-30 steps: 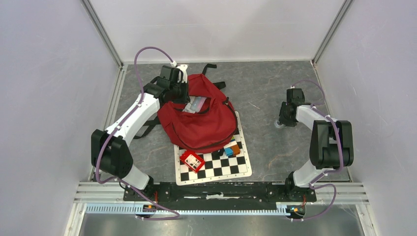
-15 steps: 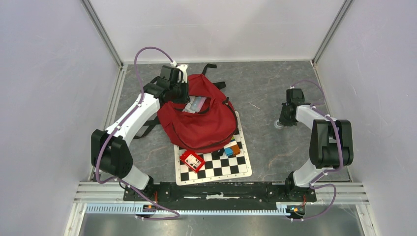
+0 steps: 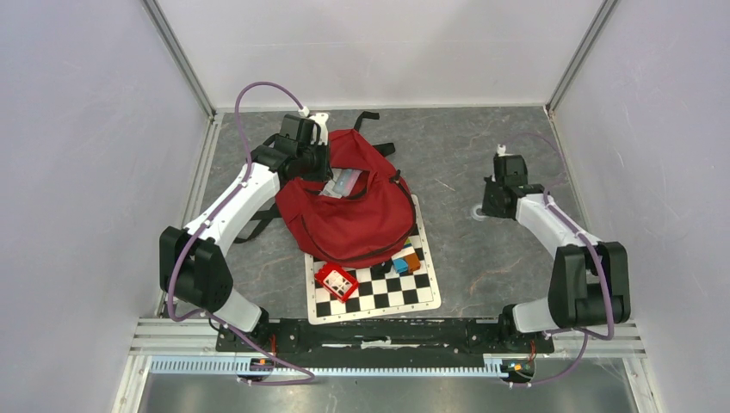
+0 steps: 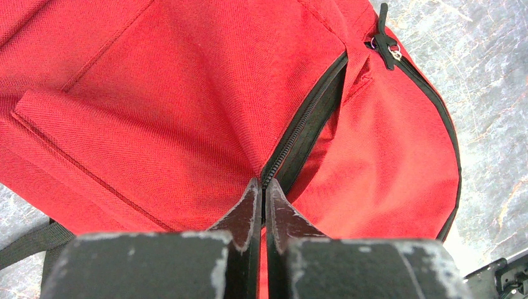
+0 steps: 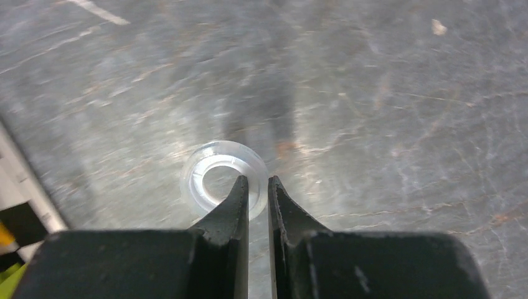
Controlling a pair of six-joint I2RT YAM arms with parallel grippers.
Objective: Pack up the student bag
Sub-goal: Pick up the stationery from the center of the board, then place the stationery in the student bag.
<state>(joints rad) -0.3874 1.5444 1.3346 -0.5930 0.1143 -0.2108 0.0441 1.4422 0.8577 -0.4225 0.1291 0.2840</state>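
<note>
Grey marbled tabletop point(image 3: 448, 155). Left gripper point(image 4: 262, 187) jaws pressed together on the zipper edge of the large soft red fabric backpack point(image 4: 155, 93). Right gripper point(image 5: 256, 187) jaws pinch the rim of a small clear plastic ring point(image 5: 221, 152).

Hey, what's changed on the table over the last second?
The right arm's elbow swung toward the near edge while the right gripper shifted slightly left and farther away. Its fingers appear pinched on the rim of the clear ring, which moved with it. The left gripper stayed clamped on the student bag at its zipper; bag and chessboard did not move.
</note>
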